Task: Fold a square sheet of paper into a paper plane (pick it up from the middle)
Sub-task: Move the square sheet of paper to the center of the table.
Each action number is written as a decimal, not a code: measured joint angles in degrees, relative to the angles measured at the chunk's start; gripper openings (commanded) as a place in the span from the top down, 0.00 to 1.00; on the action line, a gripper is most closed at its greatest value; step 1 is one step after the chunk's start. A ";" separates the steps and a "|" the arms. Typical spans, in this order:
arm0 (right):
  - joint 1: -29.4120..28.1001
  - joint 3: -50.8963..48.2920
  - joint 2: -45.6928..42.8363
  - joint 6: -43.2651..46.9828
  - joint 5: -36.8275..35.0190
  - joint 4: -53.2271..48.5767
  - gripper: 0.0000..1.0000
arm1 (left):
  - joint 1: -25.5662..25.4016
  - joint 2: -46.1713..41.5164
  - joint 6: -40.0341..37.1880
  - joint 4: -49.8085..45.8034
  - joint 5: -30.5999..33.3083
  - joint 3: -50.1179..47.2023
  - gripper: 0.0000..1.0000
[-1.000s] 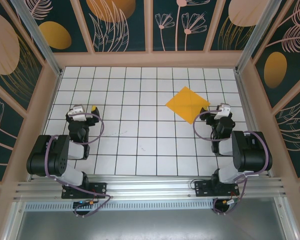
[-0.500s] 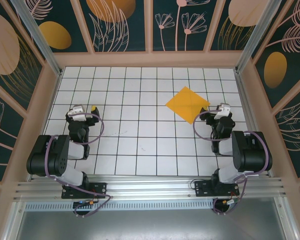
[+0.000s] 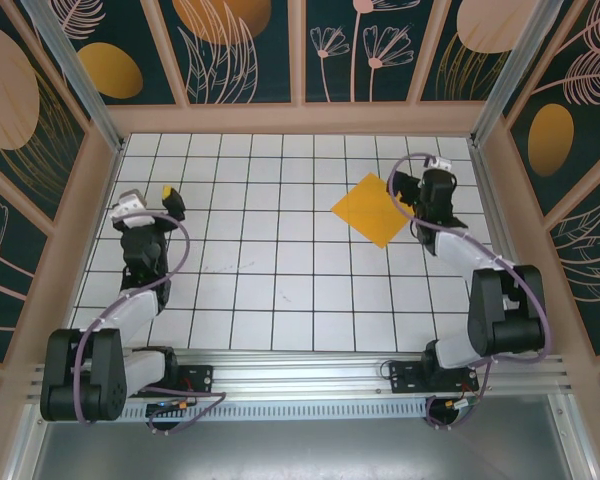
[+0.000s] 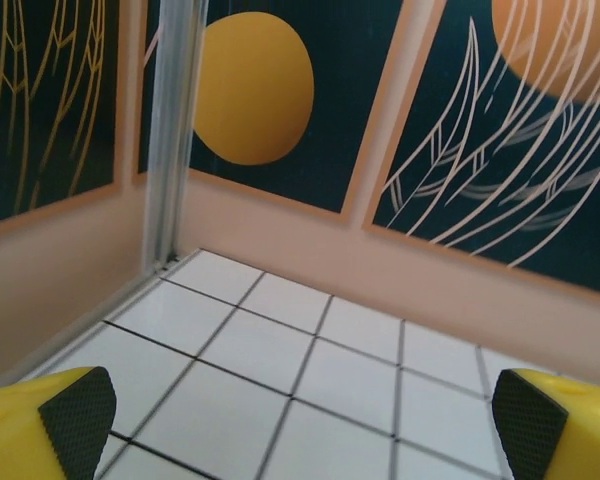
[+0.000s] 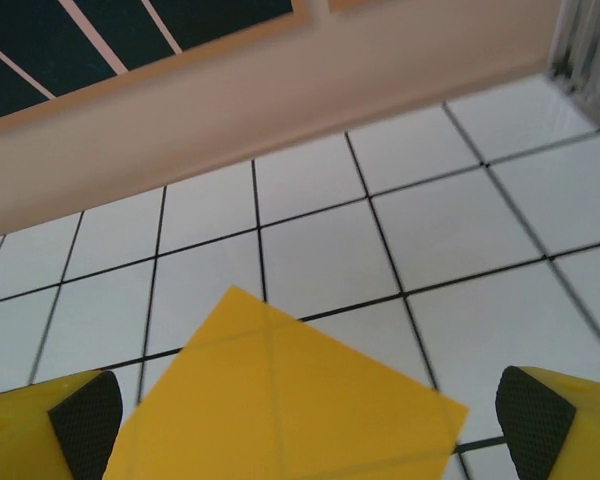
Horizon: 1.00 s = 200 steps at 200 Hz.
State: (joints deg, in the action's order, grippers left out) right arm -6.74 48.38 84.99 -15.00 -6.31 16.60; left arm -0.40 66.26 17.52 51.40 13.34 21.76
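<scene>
The square sheet of paper (image 3: 374, 209) lies flat and unfolded on the white tiled table (image 3: 280, 250), in the far right part, turned corner-on like a diamond, with the tile lines showing faintly through it. The right gripper (image 3: 408, 190) is at the sheet's right corner with its fingers spread wide and nothing between them. In the right wrist view the sheet (image 5: 290, 400) sits between and below the two yellow fingers (image 5: 40, 420), though how high the tips hang above it is hard to judge from these angles. The left gripper (image 3: 152, 205) is well apart on the far left side, also spread wide and empty, facing bare tiles and the wall. No fold has begun, so the pickup is the step in hand. The risk is a grab at the corner instead of the middle (the task asks for the middle), which would likely leave the sheet drooping or twisted. A thin sheet on smooth tiles may also skid away under closing fingers, or pucker and spoil later folds.
</scene>
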 measured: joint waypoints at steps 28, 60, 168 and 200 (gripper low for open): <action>-2.10 9.49 7.41 -7.34 3.37 -10.51 0.06 | 0.04 -0.70 8.70 -12.96 -2.10 9.31 0.01; -6.32 19.34 18.62 -12.83 6.43 -18.80 0.08 | 0.04 0.63 12.87 -24.48 -5.42 15.72 0.02; -10.19 44.26 41.42 -20.02 4.52 -33.70 0.09 | 0.04 4.13 12.52 -39.78 -13.60 20.83 0.01; -11.74 45.48 42.05 -19.37 4.66 -35.17 0.09 | 0.04 4.85 12.46 -40.13 -14.47 21.29 0.01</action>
State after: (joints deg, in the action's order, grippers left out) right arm -18.48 93.86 127.04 -34.37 -1.65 -18.57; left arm -0.36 71.11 29.98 11.27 -1.13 43.05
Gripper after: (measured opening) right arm 0.911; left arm 0.985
